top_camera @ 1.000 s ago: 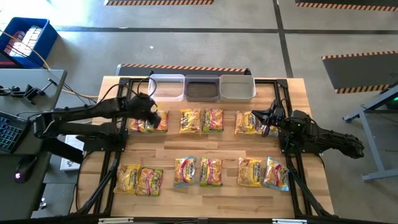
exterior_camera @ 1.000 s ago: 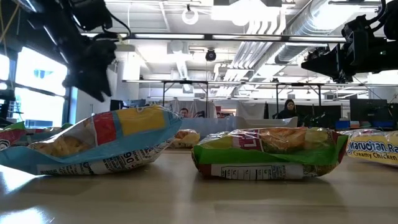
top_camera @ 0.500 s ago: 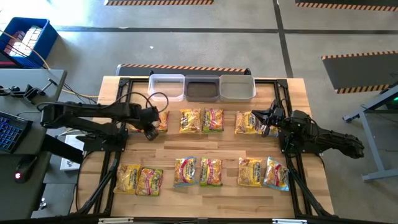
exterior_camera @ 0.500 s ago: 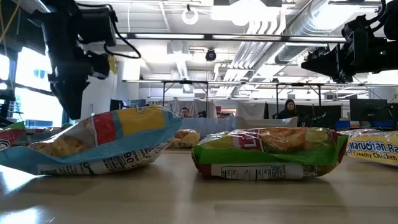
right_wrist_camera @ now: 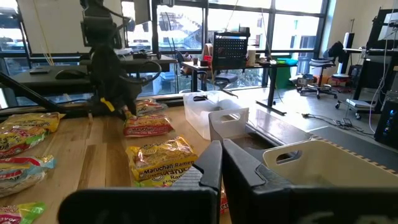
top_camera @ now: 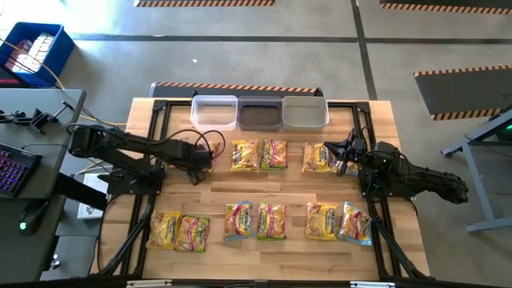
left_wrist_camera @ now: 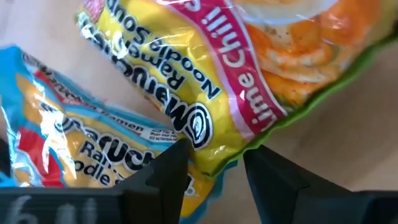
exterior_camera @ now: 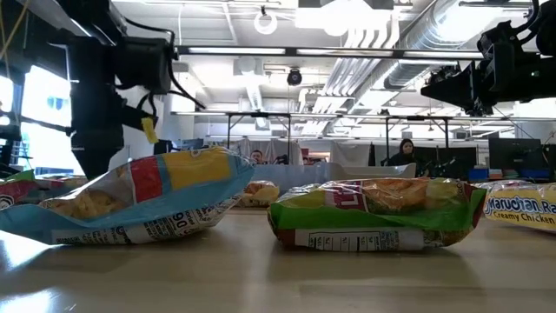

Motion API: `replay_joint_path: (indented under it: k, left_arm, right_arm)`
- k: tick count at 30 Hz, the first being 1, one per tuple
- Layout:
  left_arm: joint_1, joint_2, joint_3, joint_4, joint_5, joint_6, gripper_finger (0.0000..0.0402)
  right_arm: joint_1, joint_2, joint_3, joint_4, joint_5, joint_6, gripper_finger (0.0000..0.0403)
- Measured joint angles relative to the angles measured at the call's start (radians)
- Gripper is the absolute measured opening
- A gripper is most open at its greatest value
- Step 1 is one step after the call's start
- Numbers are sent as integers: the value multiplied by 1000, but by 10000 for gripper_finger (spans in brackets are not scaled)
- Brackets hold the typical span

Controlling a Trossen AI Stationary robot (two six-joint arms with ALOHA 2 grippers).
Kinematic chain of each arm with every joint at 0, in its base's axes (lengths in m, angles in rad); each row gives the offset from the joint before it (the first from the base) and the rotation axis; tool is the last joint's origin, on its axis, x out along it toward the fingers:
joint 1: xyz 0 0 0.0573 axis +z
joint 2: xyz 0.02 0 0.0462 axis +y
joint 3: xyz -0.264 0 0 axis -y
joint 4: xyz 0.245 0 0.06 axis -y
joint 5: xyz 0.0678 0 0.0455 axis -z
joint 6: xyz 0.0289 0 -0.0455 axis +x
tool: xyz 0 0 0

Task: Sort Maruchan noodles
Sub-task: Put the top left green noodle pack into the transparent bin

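Observation:
Maruchan noodles packets lie flat on the wooden table in two rows of pairs, a far row (top_camera: 246, 154) and a near row (top_camera: 270, 220). My left gripper (top_camera: 198, 162) points steeply down over the far-left pair and is open. In the left wrist view its fingers (left_wrist_camera: 168, 168) stand on either side of the green-edged corner of a yellow lime chili packet (left_wrist_camera: 249, 74). A blue-edged packet (left_wrist_camera: 68, 137) lies beside it. My right gripper (right_wrist_camera: 219, 163) is shut, level and holds nothing above the far-right pair (top_camera: 318, 158). My left gripper comes from above at the lime chili packet's green-edged corner (left_wrist_camera: 221, 163), which lies in the gap between the two fingers. The packet rests flat on the table. Whether the fingers touch it, I cannot tell.
Three bins (top_camera: 214, 112) stand side by side at the table's far edge. Dark frame rails (top_camera: 152, 184) run along the table's left and right sides. Bare wood (top_camera: 256, 184) lies between the two packet rows.
My left gripper has come down toward the far-left pair of packets, tipping to point more steeply down and rolling at the wrist. The packets have stayed where they were.

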Motion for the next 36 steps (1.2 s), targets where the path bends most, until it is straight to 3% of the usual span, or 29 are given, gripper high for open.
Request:
replay_joint_path:
  k: [9,19,28,33,36]
  left_arm:
    - [-55,8,16,23,-57,32,10]
    - [-128,-49,239,-264,-331,202,1]
    - [-132,-49,301,-420,-453,377,0]
    - [-127,-36,301,-486,-555,274,0]
    - [-117,-26,300,-495,-534,121,0]
  right_arm:
    - [0,0,0,0,0,0,0]
    - [0,0,0,0,0,0,0]
    - [0,0,0,0,0,0,0]
    - [0,0,0,0,0,0,0]
    - [0,0,0,0,0,0,0]
